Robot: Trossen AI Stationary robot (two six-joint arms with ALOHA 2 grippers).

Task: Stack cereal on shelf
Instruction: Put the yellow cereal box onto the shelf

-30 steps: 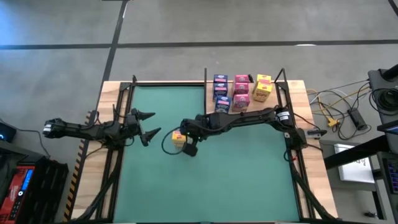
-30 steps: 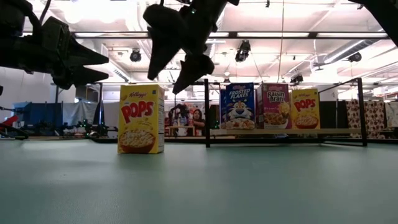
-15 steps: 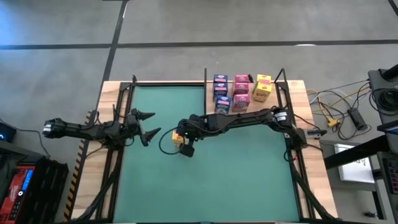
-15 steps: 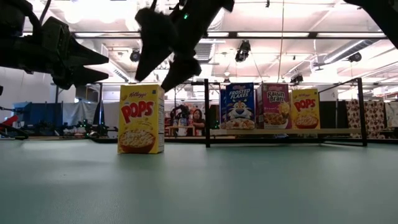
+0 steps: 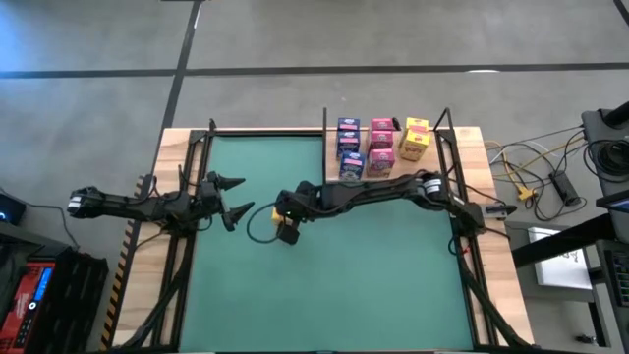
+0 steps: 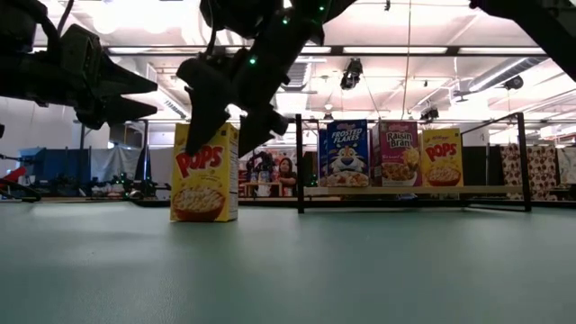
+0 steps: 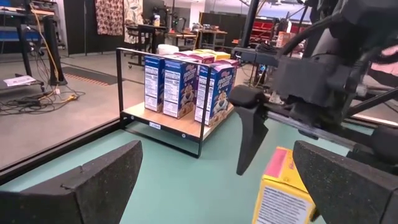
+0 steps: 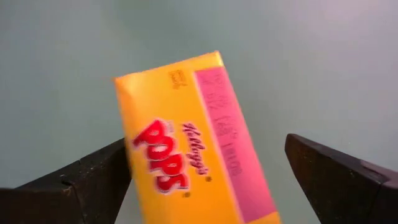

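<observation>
One yellow cereal box point(image 6: 205, 173) stands upright directly beneath the spread-open right gripper point(image 6: 229, 130).

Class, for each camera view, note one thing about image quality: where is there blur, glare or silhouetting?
Low view: bright ceiling lights leave the right gripper a dark silhouette above the yellow box. Right wrist view: the yellow box is smeared, its lettering soft. Left wrist view: its own fingers are blurred, the shelf sharper. High view: even light, no glare.

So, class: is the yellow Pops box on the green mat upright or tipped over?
Upright: in the low view the Pops box stands on its bottom edge on the mat, front facing the camera.
</observation>
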